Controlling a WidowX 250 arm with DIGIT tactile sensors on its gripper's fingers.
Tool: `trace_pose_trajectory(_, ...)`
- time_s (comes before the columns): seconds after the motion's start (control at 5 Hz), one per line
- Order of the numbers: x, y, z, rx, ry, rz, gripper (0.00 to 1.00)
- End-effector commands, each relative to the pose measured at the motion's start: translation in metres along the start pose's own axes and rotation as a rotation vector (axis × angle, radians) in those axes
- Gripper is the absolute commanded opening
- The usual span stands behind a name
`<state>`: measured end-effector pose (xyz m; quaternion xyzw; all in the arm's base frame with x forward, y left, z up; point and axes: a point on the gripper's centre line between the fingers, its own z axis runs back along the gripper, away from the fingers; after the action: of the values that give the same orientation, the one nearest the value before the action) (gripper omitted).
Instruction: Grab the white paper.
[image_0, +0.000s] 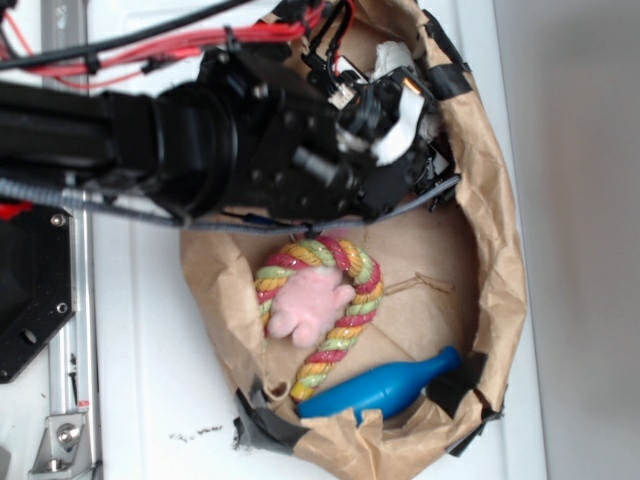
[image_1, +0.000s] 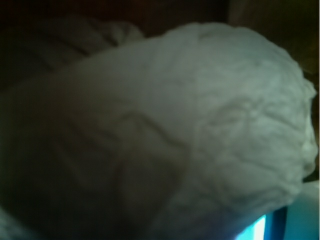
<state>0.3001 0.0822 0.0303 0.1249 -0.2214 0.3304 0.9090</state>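
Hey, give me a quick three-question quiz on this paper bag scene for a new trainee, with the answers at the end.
1. True or false: the pink plush toy lies on the striped rope ring.
2. Which thing lies nearest the bag's bottom rim in the exterior view: A) white paper B) blue bottle C) pink plush toy?
3. Fill in: the wrist view is almost filled by the crumpled white ____.

Key
1. True.
2. B.
3. Paper. In the exterior view it sits at the end effector, though whether that is shut on it cannot be told.
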Motion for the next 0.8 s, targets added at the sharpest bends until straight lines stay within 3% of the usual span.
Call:
trace_pose_trajectory(0.0,0.019,0.008,0.054,-0.114,0.001,0.013,1.00)
trace_pose_trajectory(0.2,0.017,0.011,0.077,-0.156,0.017,-0.013,1.00)
trace_pose_trajectory(0.6,0.024,0.015,0.055,-0.105,0.024,-0.289,1.00)
